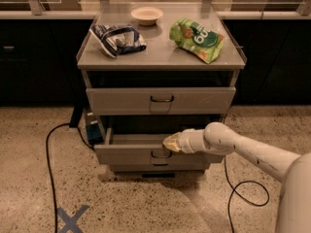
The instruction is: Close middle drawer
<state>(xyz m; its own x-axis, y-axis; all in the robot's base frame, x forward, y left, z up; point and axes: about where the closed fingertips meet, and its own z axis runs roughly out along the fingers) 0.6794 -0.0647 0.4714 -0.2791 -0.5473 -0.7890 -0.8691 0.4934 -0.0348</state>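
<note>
By the camera-facing front of the middle drawer (125, 155), gripper (168, 143)

End effector (169, 143) at front rim of middle drawer (126, 156) (pulled out).

speckled floor (146, 203), dark cabinets (34, 57) behind, blue tape cross (71, 219).

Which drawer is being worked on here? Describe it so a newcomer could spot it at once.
Start at the grey cabinet with snack bags on top. Below its taller-fronted upper drawer, the middle drawer sticks out furthest, with the gripper at its front edge. Its low, wide front panel and open, bare inside set it apart.
</note>
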